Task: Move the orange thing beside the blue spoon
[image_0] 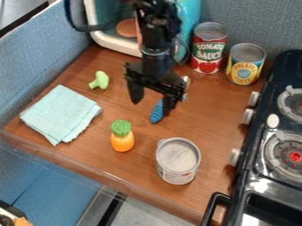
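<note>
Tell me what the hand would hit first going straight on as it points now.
Pointing down, the hand would probably meet the blue spoon first, or the wooden counter right beside it; this slanted view leaves the depth unclear.

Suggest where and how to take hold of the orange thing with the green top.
I'd grip its orange body from above, just under the green top, the pincer closing from left and right in view. The body looks slim and rounded across that line, and the can stands apart, likely leaving room.
</note>
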Robot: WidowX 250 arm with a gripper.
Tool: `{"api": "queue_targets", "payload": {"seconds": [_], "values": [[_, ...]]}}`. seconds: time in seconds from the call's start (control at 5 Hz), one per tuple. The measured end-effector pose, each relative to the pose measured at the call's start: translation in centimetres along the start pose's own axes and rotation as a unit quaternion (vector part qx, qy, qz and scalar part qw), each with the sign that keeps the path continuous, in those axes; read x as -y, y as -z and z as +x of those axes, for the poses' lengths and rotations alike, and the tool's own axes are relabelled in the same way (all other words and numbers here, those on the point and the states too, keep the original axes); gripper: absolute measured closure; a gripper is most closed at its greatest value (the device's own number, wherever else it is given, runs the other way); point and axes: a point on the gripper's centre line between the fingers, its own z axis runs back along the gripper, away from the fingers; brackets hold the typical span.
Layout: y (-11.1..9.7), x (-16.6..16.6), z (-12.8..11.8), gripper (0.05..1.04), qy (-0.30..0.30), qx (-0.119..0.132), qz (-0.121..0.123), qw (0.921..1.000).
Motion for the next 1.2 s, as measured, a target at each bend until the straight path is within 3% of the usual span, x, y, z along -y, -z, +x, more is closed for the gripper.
{"api": "queue_targets", "payload": {"seconds": [0.4,0.6,1.2], "values": [[-1.7,-1.2,-3.4,0.084,0.023,-0.026,0.023,0.9991],[-1.2,-1.7,-4.8,0.084,0.021,-0.037,0.034,0.9985],[3.2,-2.4,-5.8,0.084,0.005,-0.097,0.034,0.9947]]}}
